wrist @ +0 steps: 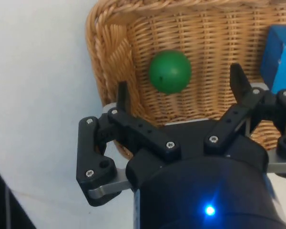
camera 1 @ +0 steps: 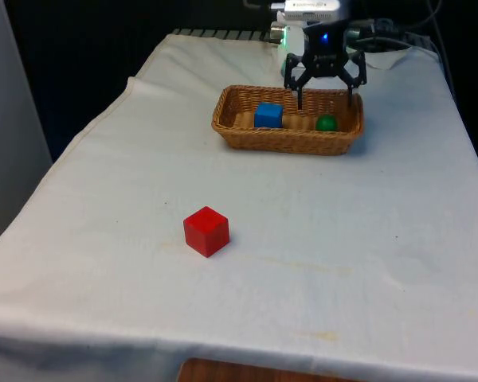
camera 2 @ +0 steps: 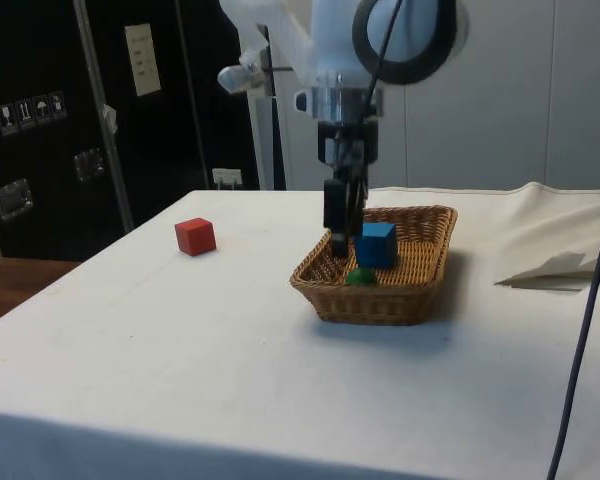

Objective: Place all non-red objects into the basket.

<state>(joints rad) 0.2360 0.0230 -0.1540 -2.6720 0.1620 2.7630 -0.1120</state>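
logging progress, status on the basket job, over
Gripper open, empty, above basket. Green ball and blue cube inside. Red cube on cloth. Nothing obstructing.

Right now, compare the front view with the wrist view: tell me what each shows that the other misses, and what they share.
Front view alone: the red cube on the white cloth, well apart from the wicker basket and nearer the camera. Wrist view alone: the view from above of the green ball, lying free on the basket floor between the open fingers, untouched. Both: the basket, the ball, the blue cube inside it, and the end effector above the basket.
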